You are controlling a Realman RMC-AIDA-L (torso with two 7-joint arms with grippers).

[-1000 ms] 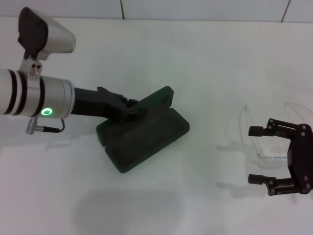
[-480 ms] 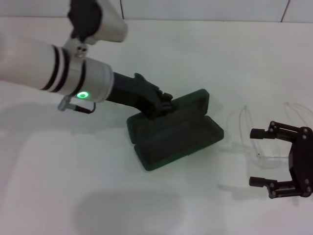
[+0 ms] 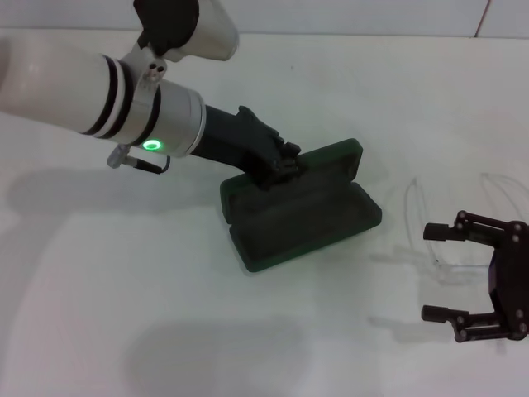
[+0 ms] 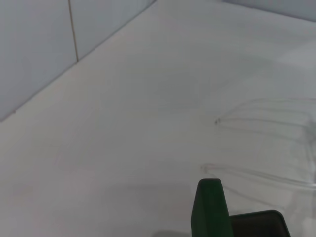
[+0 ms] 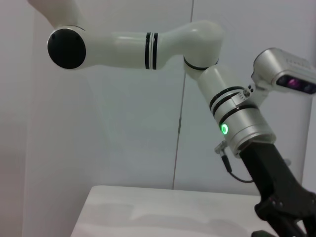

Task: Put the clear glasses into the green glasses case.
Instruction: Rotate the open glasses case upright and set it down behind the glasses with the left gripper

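The green glasses case (image 3: pixel 310 217) is held open above the middle of the table, its lid (image 4: pixel 210 207) raised. My left gripper (image 3: pixel 279 165) is shut on the lid's rear edge. The clear glasses (image 3: pixel 412 203) rest on the table to the right of the case, arms unfolded toward the back; the left wrist view shows their arms (image 4: pixel 256 116) beyond the lid. My right gripper (image 3: pixel 430 273) stands open at the right edge. The glasses' front sits about level with the gap between its fingers. I cannot tell whether it touches them.
The table is white, with a tiled wall (image 3: pixel 331 12) along its back edge. The left arm (image 5: pixel 237 118) reaches in from the left over the table. Bare tabletop (image 3: pixel 124 289) lies left of and in front of the case.
My left gripper has carried the open case rightward, closer to the glasses. The right gripper has drifted slightly toward the table's front edge, still open.
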